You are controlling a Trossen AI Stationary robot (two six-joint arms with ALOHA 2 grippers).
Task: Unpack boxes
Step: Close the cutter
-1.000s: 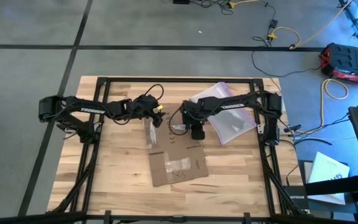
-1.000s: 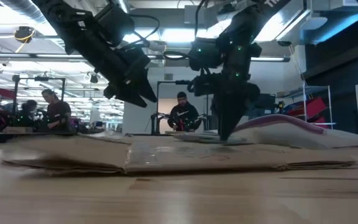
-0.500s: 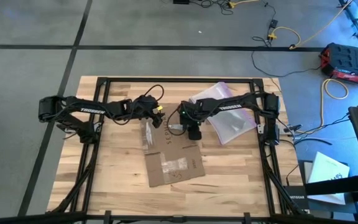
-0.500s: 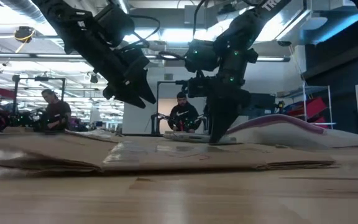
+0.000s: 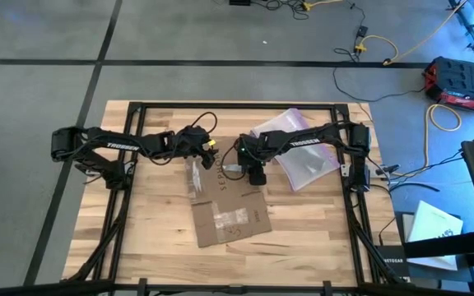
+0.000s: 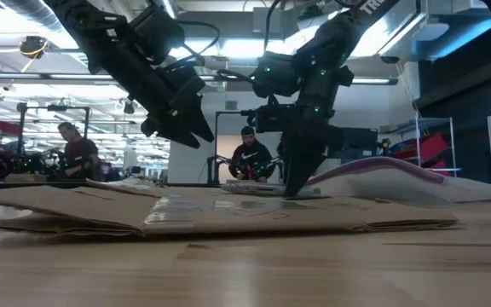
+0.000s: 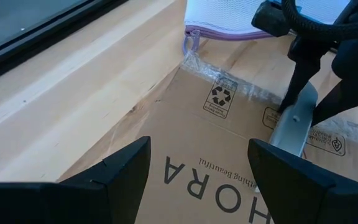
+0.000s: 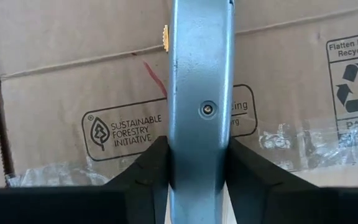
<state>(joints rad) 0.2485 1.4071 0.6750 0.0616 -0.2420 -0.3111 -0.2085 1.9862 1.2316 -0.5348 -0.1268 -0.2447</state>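
Boxes: from above I see one box (image 5: 230, 215) lying flattened mid-table, shifted slightly leftward from a second ago. Level view: right gripper (image 6: 295, 189) presses its tool tip down; I'd keep the blade shallow. Left wrist: left gripper (image 7: 197, 165) hovers, jaws open. Right wrist: jaws clamp the grey cutter (image 8: 199, 93).

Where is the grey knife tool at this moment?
The right gripper holds the grey knife tool tip-down on the flattened cardboard box at table centre, near the clear plastic bag.
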